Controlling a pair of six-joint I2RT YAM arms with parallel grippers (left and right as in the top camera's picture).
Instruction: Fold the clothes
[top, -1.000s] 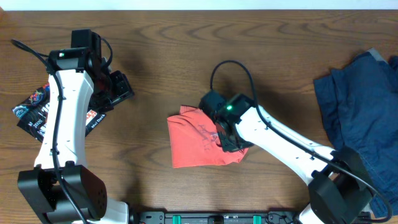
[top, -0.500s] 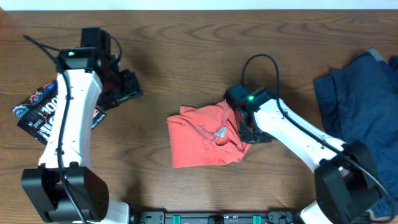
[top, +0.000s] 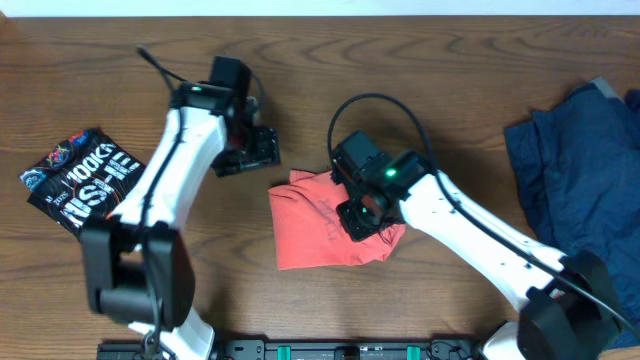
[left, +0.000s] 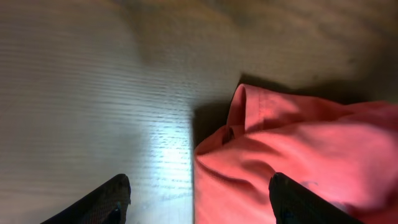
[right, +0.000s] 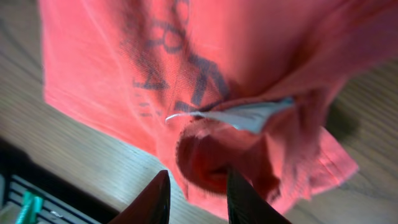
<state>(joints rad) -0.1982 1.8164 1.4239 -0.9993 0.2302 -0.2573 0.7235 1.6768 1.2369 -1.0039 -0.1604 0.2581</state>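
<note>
- Coral-red T-shirt (top: 305, 235) lies mid-frame on the worktop (top: 300, 60); right end effector (right: 196, 198) straddles its collar fold, and I cannot tell whether it grips.
- Left end effector (left: 196, 199), fingers spread wide, hovers at the shirt's upper-left edge.
- Open wood above.

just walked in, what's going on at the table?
Both arms are at a red T-shirt lying bunched in a rough square mid-table. The right fingers sit low over its right side, near the white label; whether they pinch any cloth can't be told. The left fingers are open and empty at the shirt's upper-left edge. A black printed tee lies far left and a dark blue pile far right, with neither arm on them.
</note>
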